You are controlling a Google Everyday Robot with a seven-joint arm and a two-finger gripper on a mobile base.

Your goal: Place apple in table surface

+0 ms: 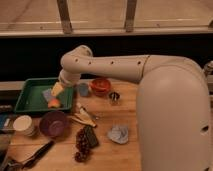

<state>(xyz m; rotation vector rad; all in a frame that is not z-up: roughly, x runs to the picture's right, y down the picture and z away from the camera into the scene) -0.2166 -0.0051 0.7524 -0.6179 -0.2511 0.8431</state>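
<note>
- Apple (53, 103), orange-red, lies inside the green tray (27, 102) near its right end, directly beneath the hand (57, 90) and not on the desk (107, 157).
- Yellowish fingers (59, 88) point down, spread apart and gripping nothing; whether their tips touch the fruit is hard to tell in the dim view.
- Cream-coloured arm (110, 67) reaches in from the right across the back of the desk.
- Just right of the hand stand a small blue cup (83, 90), an orange-red bowl (100, 86) and a little metal cup (114, 96).
- In front of the tray sits a purple bowl (53, 122), with a white cup (23, 125) at its left.
- Nearer the front edge lie a dark grape cluster (81, 145) and a crumpled bluish cloth (119, 134).
</note>
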